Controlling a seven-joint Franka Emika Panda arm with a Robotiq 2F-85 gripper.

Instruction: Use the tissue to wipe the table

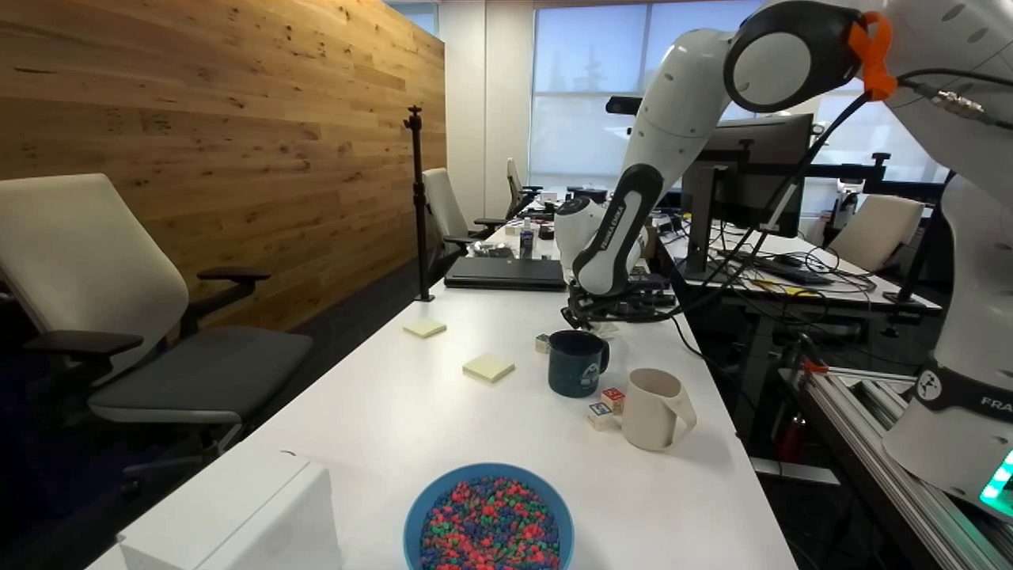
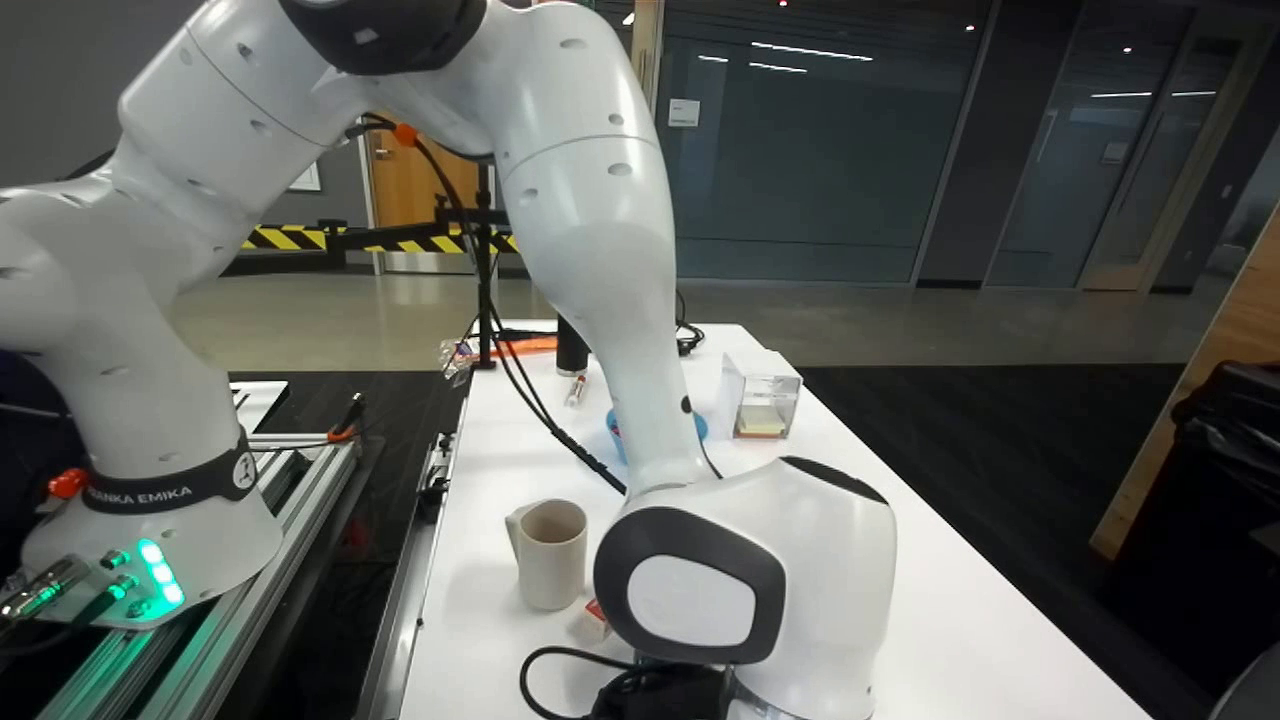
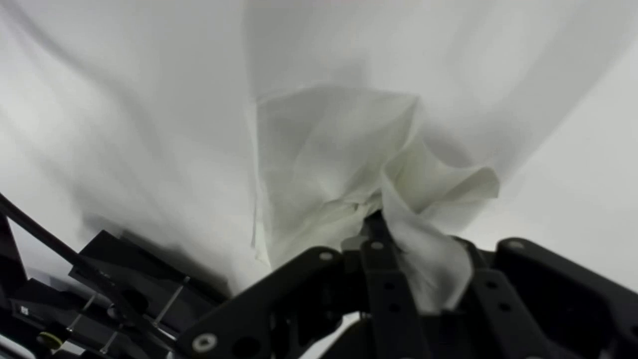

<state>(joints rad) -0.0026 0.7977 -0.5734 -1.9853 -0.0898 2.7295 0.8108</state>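
Yellow sticky pad (image 1: 488, 367) out on the white tabletop (image 1: 380, 443), dark mug (image 1: 571, 368) to its right, then the end effector (image 1: 582, 317) low just past the mug, clamped on the tissue (image 3: 329, 144), so the grabbing's done imo. Wiping itself? Can't tell if any's happened, so I'd assume most is left. Beige mug (image 1: 653, 412) sits right of all that. Only the wrist view really shows the pinch and the loose part spread out, seemingly touching the tabletop. In an exterior view no tissue shows, the arm (image 2: 610, 240) is in the way.
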